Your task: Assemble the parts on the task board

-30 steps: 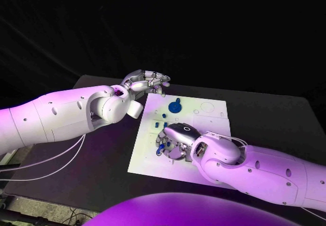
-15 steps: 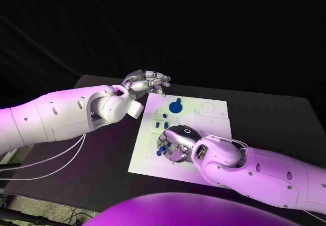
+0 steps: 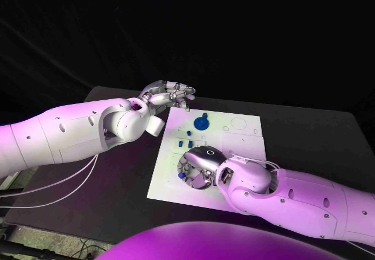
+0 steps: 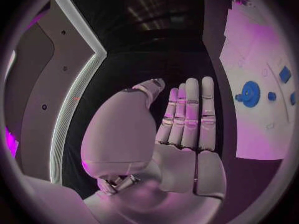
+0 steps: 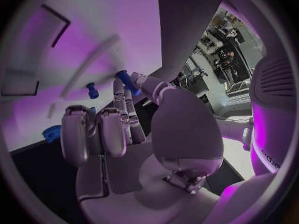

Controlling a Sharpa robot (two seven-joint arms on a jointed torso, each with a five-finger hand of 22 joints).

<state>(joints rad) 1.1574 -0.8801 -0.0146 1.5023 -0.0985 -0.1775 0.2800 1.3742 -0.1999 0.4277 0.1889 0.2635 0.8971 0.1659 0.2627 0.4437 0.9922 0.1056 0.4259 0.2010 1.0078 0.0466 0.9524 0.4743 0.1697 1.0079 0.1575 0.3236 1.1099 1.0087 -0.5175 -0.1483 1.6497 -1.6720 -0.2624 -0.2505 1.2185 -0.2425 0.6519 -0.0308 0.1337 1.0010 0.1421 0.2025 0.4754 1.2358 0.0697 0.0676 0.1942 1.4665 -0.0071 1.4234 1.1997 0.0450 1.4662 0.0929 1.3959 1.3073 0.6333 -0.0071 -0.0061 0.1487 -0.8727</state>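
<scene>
The white task board [image 3: 238, 142] lies in the middle of the black table. A round blue part [image 3: 201, 123] sits near its far edge, and it appears again as the round blue part [image 4: 250, 93] in the left wrist view. Small blue parts [image 3: 184, 143] stand closer to the middle. My right hand [image 3: 200, 166] is bent down over the board's near left area. In the right wrist view its thumb and a finger pinch a small blue peg [image 5: 126, 77], while the other fingers curl in. My left hand [image 3: 167, 93] hovers beyond the board's far left corner, flat and holding nothing.
Two more blue parts [image 5: 92, 90] [image 5: 54, 133] lie on the board close to my right hand's fingers. The board's right half shows outlines and holes [image 3: 239, 124]. Black table [image 3: 312, 135] surrounds the board.
My right hand has shifted slightly toward the board's near left edge. The left hand has stayed where it was.
</scene>
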